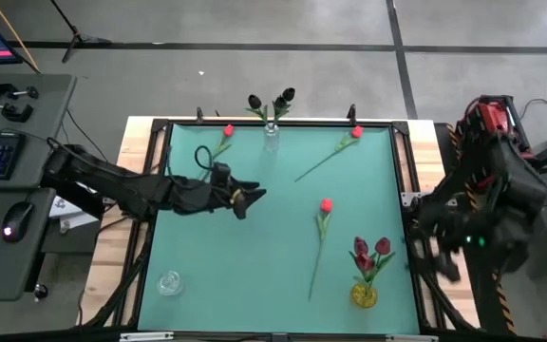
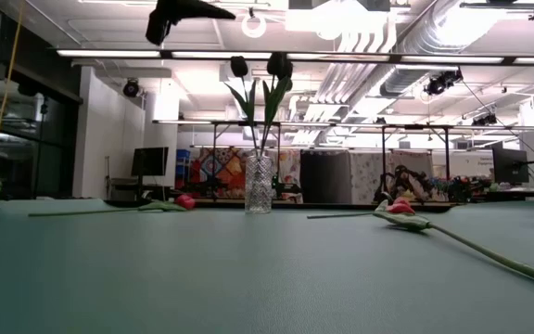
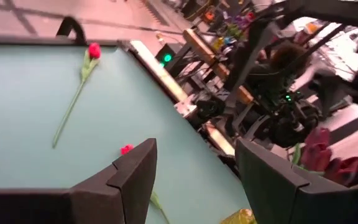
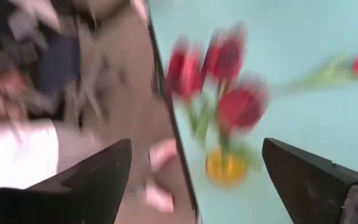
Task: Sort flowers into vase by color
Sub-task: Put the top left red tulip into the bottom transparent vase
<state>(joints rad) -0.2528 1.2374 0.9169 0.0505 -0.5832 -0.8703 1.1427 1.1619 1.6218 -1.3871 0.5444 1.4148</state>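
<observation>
Near front edge of desk [image 1: 283,285]: yellow vase [image 1: 364,294] with dark pink flowers [image 1: 371,251], clear vase [image 1: 169,282] empty. Red tulips [image 1: 326,205] lying mid-desk and farther back; light, bendy, best pinched on stem. Left pincer [image 1: 253,199] half open, right pincer [image 4: 191,180] wide open, both empty.

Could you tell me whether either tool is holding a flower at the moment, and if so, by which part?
Nothing is held. The left tool hangs open over the mat, and the right tool stands open beside the yellow vase, empty.
</observation>
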